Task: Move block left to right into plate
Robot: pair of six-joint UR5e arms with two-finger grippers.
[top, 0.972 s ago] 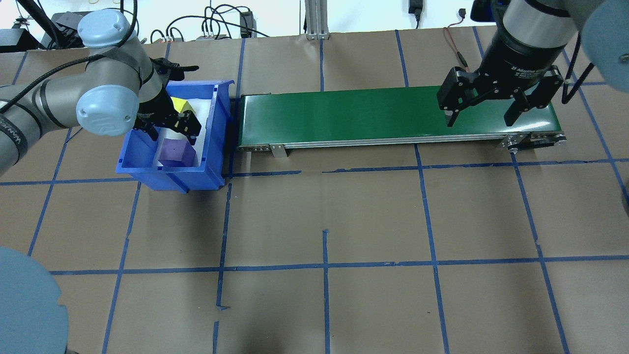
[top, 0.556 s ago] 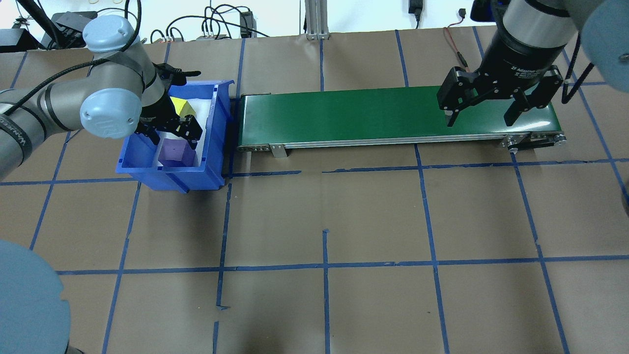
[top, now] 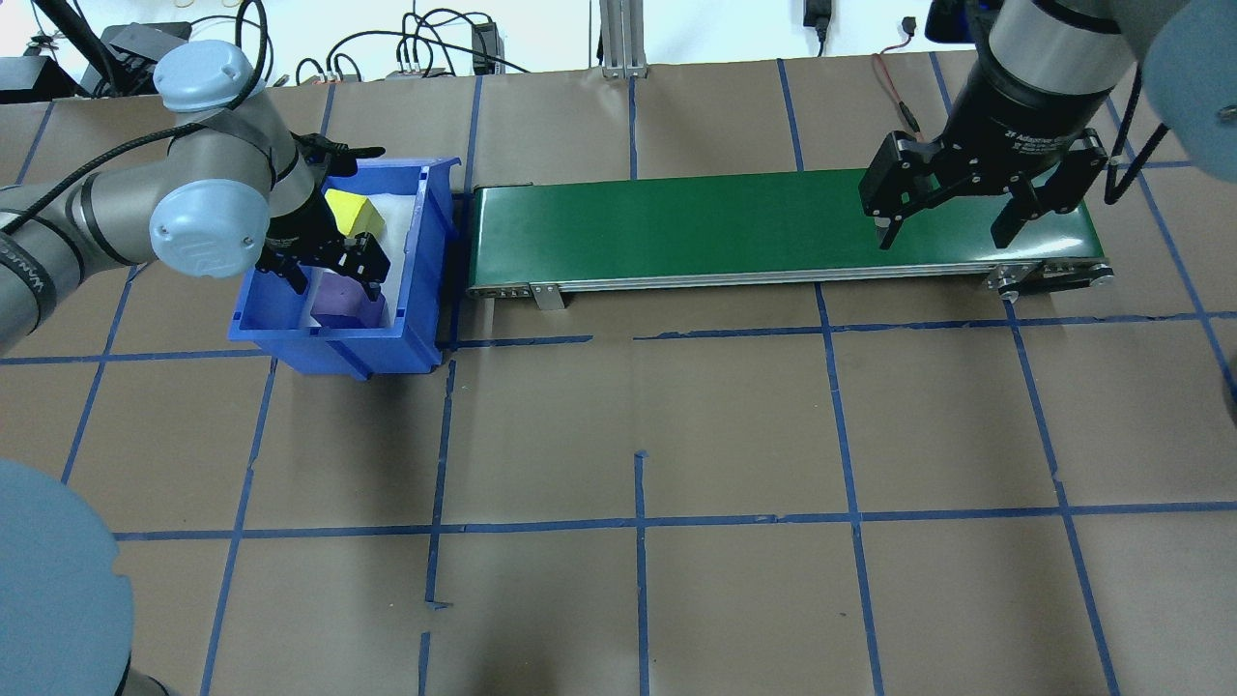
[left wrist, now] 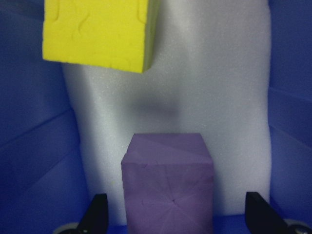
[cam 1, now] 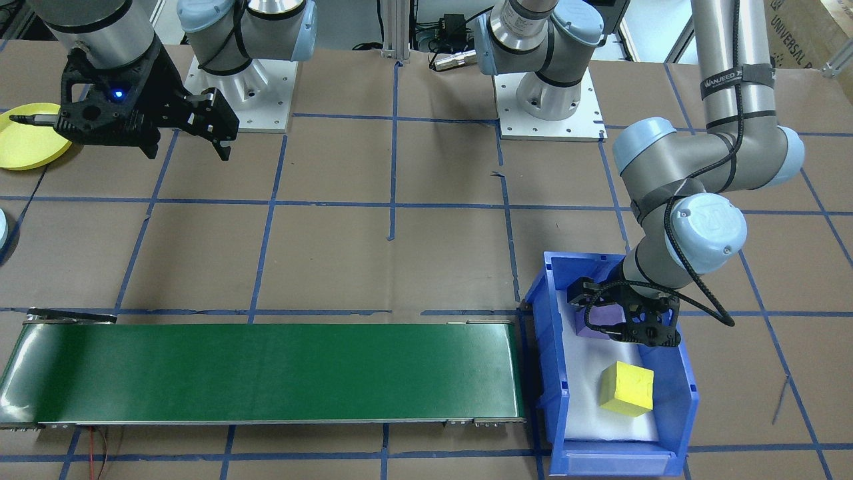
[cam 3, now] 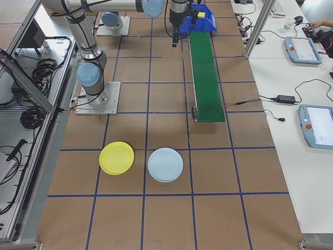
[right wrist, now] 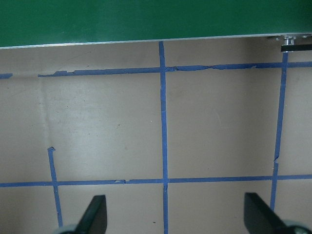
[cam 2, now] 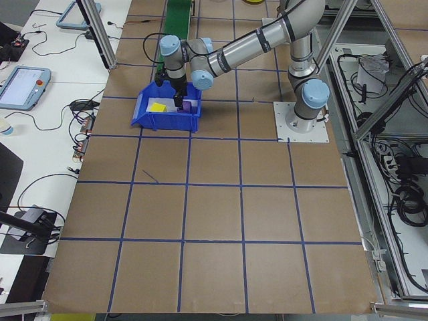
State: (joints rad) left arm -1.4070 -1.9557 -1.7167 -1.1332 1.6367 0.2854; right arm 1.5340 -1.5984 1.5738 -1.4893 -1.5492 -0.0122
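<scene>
Inside the blue bin, my left gripper hangs spread wide, a finger on either side of the purple block, not yet clamped. The yellow block lies beyond it on the white foam. My right gripper waits open over the table beside the green conveyor. The yellow plate is bare, so I judge nearly everything remains.

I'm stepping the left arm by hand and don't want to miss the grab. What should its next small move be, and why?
Probably lower a little further, then close. The left gripper is open inside the blue bin, its fingers on either side of the purple block with gaps showing, and only the block's near end sits between them.
</scene>
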